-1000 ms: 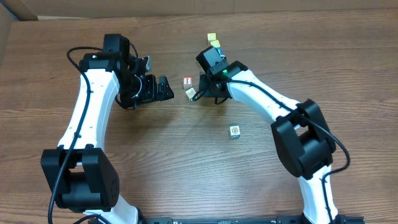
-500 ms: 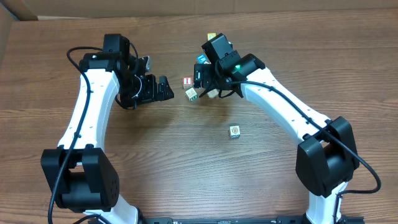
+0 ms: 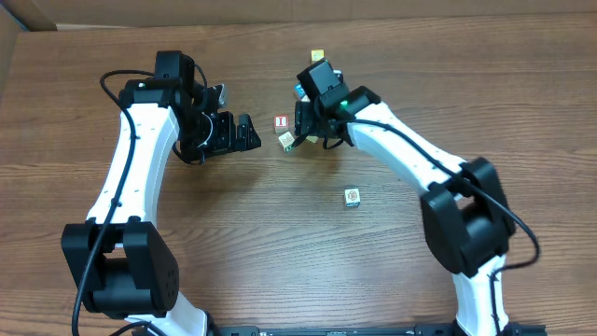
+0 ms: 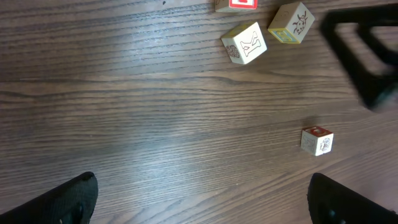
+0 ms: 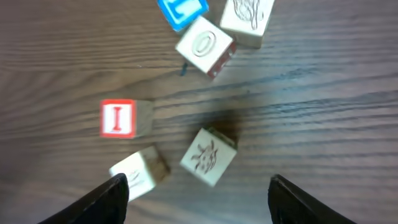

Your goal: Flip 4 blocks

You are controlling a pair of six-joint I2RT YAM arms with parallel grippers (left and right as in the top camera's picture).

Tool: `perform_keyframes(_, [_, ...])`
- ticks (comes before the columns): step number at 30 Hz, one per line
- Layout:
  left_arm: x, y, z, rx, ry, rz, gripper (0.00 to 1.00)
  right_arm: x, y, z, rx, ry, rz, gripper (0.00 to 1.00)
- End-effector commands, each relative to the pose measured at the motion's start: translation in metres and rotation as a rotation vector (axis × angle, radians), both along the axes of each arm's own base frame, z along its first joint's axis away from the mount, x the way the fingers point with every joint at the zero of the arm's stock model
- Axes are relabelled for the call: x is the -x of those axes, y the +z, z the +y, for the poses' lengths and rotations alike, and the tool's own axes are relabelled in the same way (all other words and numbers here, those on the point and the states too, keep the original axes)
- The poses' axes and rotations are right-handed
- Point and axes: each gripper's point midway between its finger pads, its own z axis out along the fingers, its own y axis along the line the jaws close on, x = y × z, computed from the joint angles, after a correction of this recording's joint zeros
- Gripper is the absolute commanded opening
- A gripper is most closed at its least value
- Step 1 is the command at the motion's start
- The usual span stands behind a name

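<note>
The top edge of the left wrist view cut the red-and-white block (image 4: 236, 4) to a sliver. At its upper right the right gripper's fingers (image 4: 339, 31) were a dark blur. The right wrist view cropped the blue block (image 5: 182, 10) at top. Overhead, the lone block (image 3: 352, 197) showed a print too small to read.

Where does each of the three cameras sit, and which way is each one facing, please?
Overhead: fixed above the table, looking straight down; both arms, the left gripper and right gripper show.
Left wrist: on the left arm, looking down at the wood; the left fingers fill the bottom corners.
Right wrist: on the right arm, looking down over the blocks; the right fingers sit at the bottom.
Shared: the red-and-white block appears in all three.
</note>
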Motion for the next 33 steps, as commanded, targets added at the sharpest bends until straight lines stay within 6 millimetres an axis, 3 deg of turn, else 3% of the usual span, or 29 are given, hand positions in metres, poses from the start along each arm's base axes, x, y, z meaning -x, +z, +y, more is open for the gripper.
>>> perform_keyframes(1, [-0.006, 0.001, 0.002, -0.002, 0.019, -0.003, 1.00, -0.004, -0.024, 0.000, 0.006, -0.053, 0.019, 0.72])
perform_keyframes(6, [-0.006, 0.001, 0.002, -0.002, 0.019, -0.003, 1.00, -0.004, -0.049, 0.000, 0.023, -0.056, 0.047, 0.63])
perform_keyframes(11, [-0.006, 0.001, 0.002, -0.002, 0.019, -0.003, 1.00, -0.002, -0.052, -0.001, 0.032, -0.055, 0.059, 0.45])
perform_keyframes(13, [-0.006, 0.001, 0.002, -0.002, 0.019, -0.003, 1.00, -0.001, -0.046, -0.002, 0.032, -0.055, 0.060, 0.43])
perform_keyframes(16, [-0.006, 0.001, 0.002, -0.002, 0.019, -0.003, 1.00, 0.002, -0.023, -0.006, 0.034, -0.058, 0.061, 0.42])
perform_keyframes(20, [-0.006, 0.001, 0.002, -0.002, 0.019, -0.003, 1.00, 0.014, 0.031, -0.010, 0.020, -0.050, 0.064, 0.25])
perform_keyframes(22, [-0.006, 0.001, 0.003, -0.003, 0.019, -0.003, 1.00, 0.027, 0.055, -0.004, -0.014, -0.023, 0.077, 0.21])
perform_keyframes(26, [-0.006, 0.001, 0.003, -0.005, 0.019, -0.003, 1.00, 0.055, 0.072, -0.001, -0.019, 0.019, 0.125, 0.26])
perform_keyframes(31, [-0.006, 0.001, 0.003, -0.005, 0.019, -0.003, 1.00, 0.047, 0.064, -0.018, 0.099, -0.016, 0.063, 0.70])
perform_keyframes(33, [-0.006, 0.001, 0.003, -0.005, 0.019, -0.003, 1.00, 0.045, 0.056, -0.018, 0.100, -0.020, 0.055, 0.75])
